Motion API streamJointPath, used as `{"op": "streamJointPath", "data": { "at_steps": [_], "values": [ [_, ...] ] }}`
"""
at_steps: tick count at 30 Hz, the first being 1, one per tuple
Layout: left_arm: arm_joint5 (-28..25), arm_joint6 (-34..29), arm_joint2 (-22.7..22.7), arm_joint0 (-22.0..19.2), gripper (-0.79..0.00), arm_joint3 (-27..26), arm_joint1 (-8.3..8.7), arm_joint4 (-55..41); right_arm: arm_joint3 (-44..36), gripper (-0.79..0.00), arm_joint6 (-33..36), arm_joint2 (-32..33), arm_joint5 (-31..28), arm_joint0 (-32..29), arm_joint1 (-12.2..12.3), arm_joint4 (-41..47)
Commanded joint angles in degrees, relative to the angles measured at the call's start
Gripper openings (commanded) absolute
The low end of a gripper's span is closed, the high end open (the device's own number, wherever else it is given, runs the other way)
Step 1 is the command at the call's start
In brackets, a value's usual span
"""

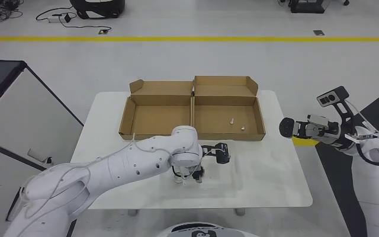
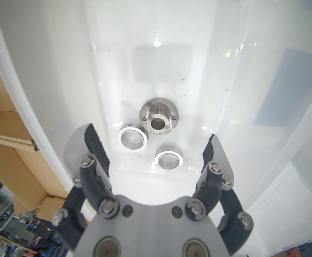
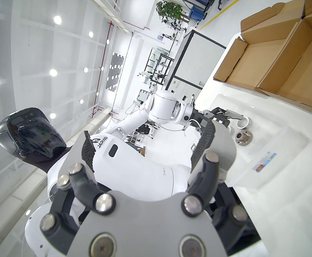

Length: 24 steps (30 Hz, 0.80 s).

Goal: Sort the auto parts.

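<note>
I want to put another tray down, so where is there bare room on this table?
Bare tabletop lies on the side of the right end effector, between the right cardboard box and the near edge. The left cardboard box floor is bare too. Crowded: under the left end effector, three metal parts sit close together in the clear tray.

**Room stock, logged from my console: bright open workshop hall**

I count a pale grey glossy floor (image 1: 237, 59) crossed by one yellow painted stripe (image 1: 237, 39), with loose black cables (image 1: 59, 18) lying beyond the stripe. There is a white rounded-corner table (image 1: 284, 183) with a black-framed panel partition (image 1: 35, 118) beside it. Overhead I see a white gridded ceiling (image 3: 36, 48) with round lit lamps (image 3: 53, 72). A green leafy potted plant (image 3: 170, 9) stands far off.
</note>
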Motion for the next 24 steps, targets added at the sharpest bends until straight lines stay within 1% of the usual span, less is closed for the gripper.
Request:
{"op": "streamJointPath", "data": {
  "at_steps": [1, 13, 24],
  "values": [
    [0.3, -0.2, -0.1, 0.1, 0.0, 0.7, -0.4, -0.3, 0.0, 0.0, 0.0, 0.0, 0.0, 0.0, 0.0, 0.0],
    [-0.5, -0.1, 0.4, 1.0, 0.0, 4.8, -2.48, 0.5, 0.0, 0.0, 0.0, 0.0, 0.0, 0.0, 0.0, 0.0],
    [-1.4, -0.2, -0.2, 2.2, 0.0, 6.1, -3.17, 0.5, 0.0, 0.0, 0.0, 0.0, 0.0, 0.0, 0.0, 0.0]
  ]
}}
